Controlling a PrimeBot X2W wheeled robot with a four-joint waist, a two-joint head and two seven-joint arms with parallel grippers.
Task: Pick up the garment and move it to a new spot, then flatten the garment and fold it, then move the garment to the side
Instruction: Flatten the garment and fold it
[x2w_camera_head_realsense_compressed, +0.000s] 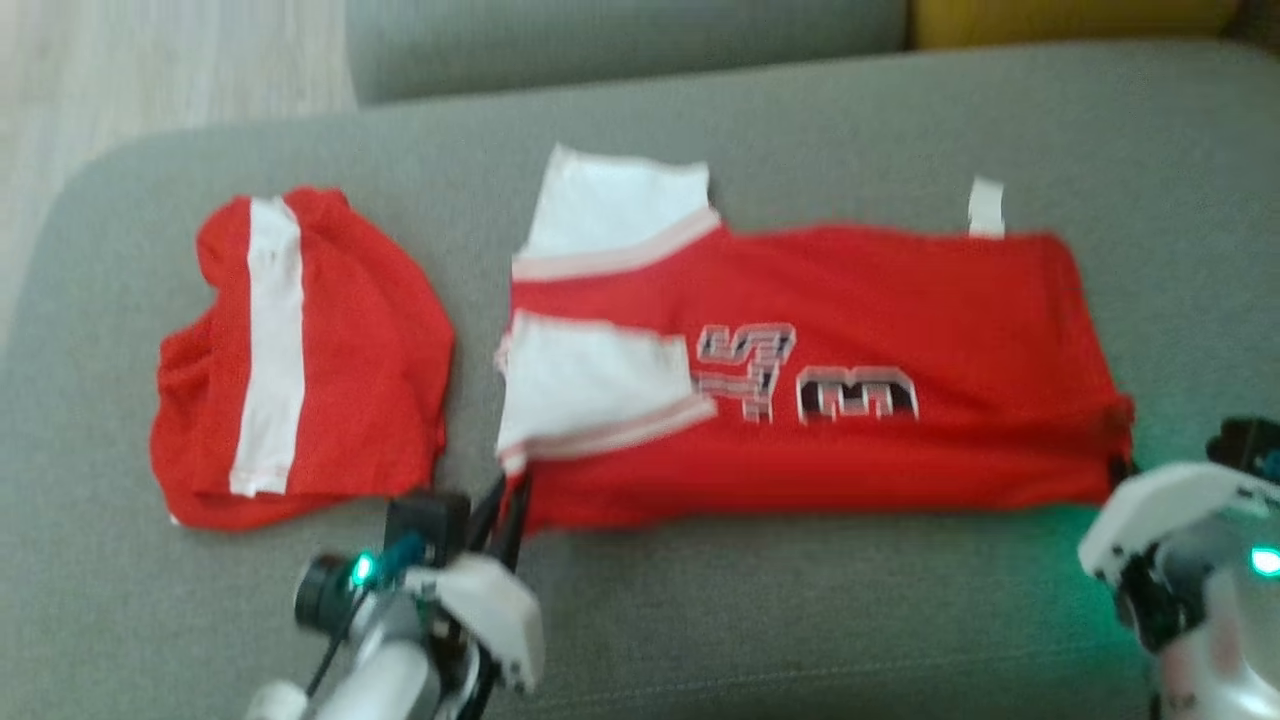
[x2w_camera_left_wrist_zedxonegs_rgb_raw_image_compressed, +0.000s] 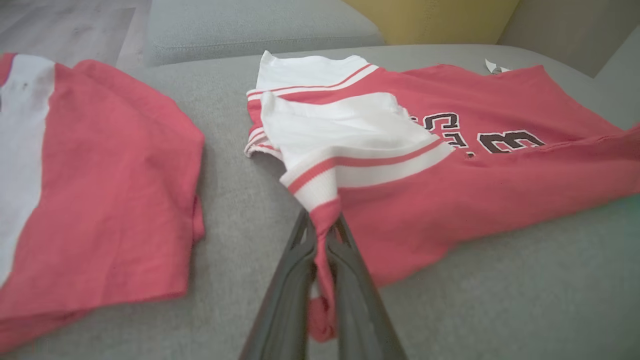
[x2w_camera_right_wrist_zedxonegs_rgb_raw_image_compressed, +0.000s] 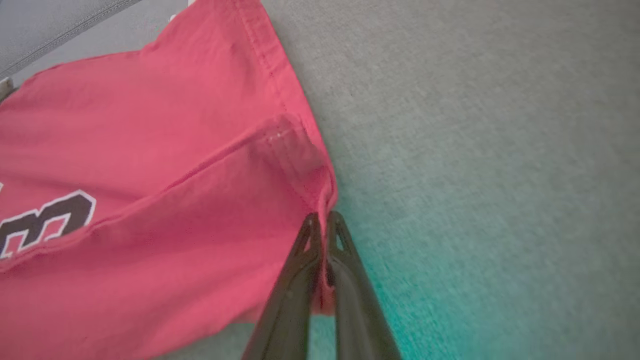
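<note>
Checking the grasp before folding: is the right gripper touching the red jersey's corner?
Touching. The right wrist view shows the right gripper shut on a hem corner of the red jersey, cloth pinched between its fingers.

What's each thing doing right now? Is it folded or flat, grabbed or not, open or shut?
red jersey: laid out on the grey cushion, near white sleeve folded in, both near corners pinched.
red and white garment: folded, lying apart from the jersey, not grabbed.
left gripper: shut on the jersey's corner by the sleeve.
right gripper: shut on the jersey's hem corner.
</note>
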